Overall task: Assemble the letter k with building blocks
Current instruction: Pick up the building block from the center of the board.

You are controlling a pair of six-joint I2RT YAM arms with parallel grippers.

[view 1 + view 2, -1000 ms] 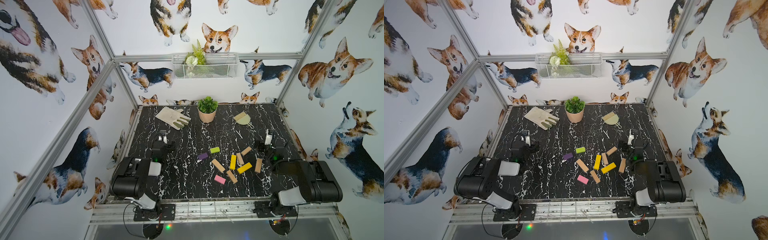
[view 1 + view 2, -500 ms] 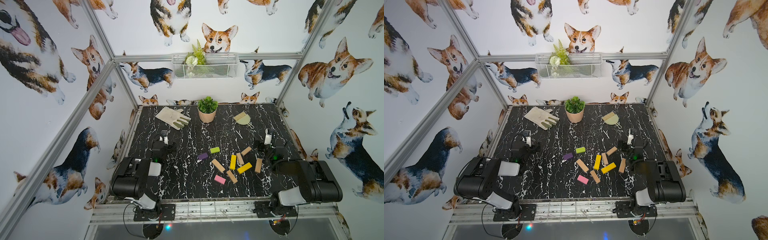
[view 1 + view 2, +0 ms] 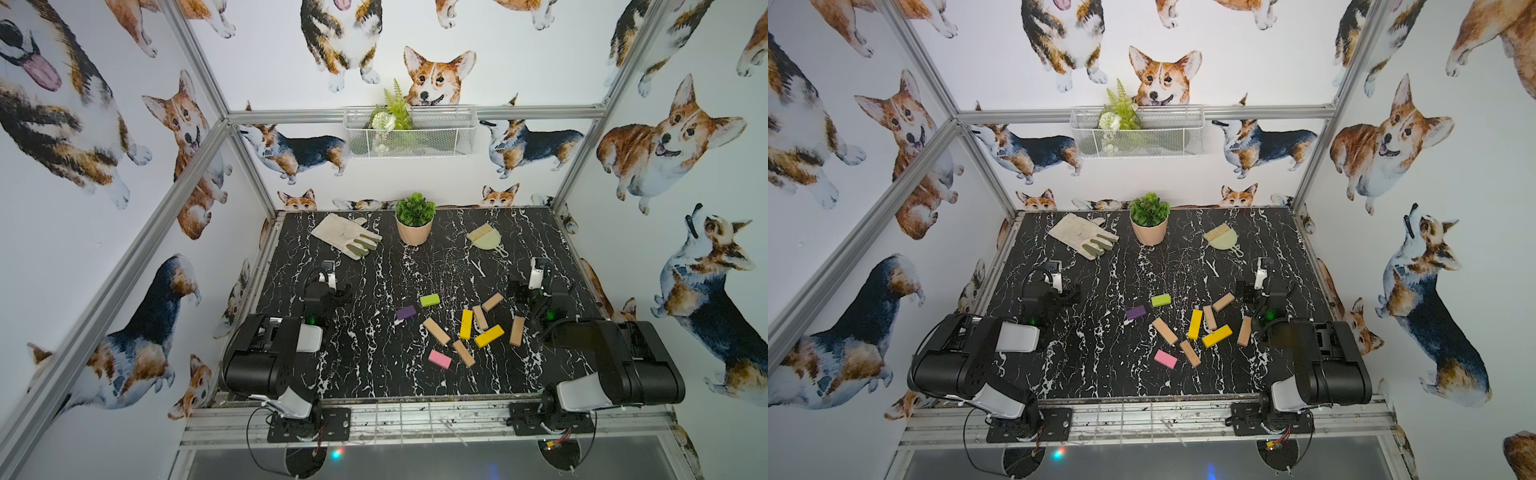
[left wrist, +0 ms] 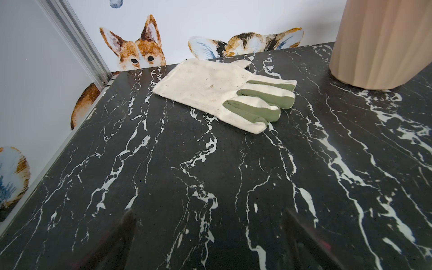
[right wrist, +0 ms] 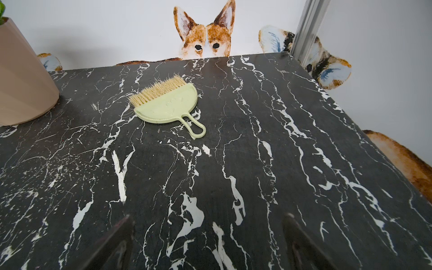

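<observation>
- Ten small rectangular building blocks (image 3: 480, 317) lie flat and loose on the black, white-veined marble-pattern tabletop (image 3: 374, 382). They are scattered right of centre, nearer the right arm (image 3: 615, 361). No K is formed yet.
- Far edge of the scatter: a short lime green bar (image 3: 429, 299) and a purple bar (image 3: 405, 312), each apart from the rest. Near edge: a pink bar (image 3: 439, 359).
- Middle: two yellow bars (image 3: 466, 324) among five plain tan wood bars (image 3: 436, 331), several just beside one another. Whether they touch cannot be told.
- Handling, judged: light, stiff and hard-edged, with smooth faces likely to slide on the glossy top. The best hold looks to be from above, across the narrow width at mid-length. The crowded middle leaves little finger room, so the outliers look like easier first picks.
- The left gripper (image 4: 208, 212) has its jaws spread wide with nothing between them. It sits low over bare top, facing a cream work glove with green fingers (image 4: 224, 95). The left arm (image 3: 266, 357) is folded back near its base.
- The right gripper (image 5: 208, 215) is likewise wide and empty, facing a pale green dustpan with straw-coloured brush (image 5: 168, 105).
- Neither wrist view shows a block.
</observation>
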